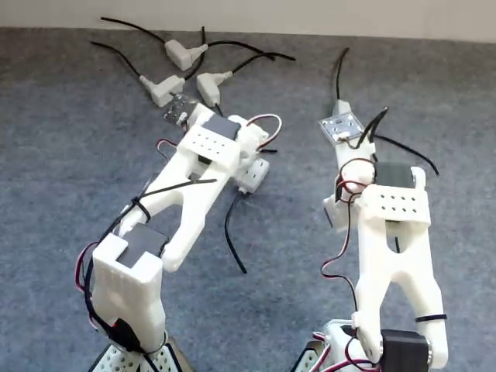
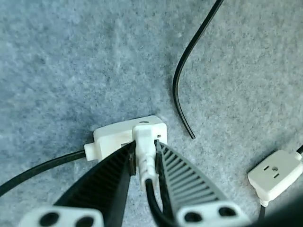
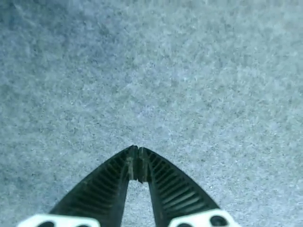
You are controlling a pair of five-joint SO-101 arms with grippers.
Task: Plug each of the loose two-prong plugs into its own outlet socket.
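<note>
Left gripper [image 2: 144, 152] pinches a white two-prong plug [image 2: 145, 137] by its body, nose against the outlet socket [image 2: 110, 140] on the grey surface [image 2: 71, 56], likely seating it; right gripper [image 3: 137, 163] pressed together, empty, apart; three plugs seated in sockets lie farther back.

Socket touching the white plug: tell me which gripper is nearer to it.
Left. The left gripper is shut on the plug, right against the socket. The right gripper is shut over bare carpet, apart from it.

no readable text, labels, numbers or signs anywhere
</note>
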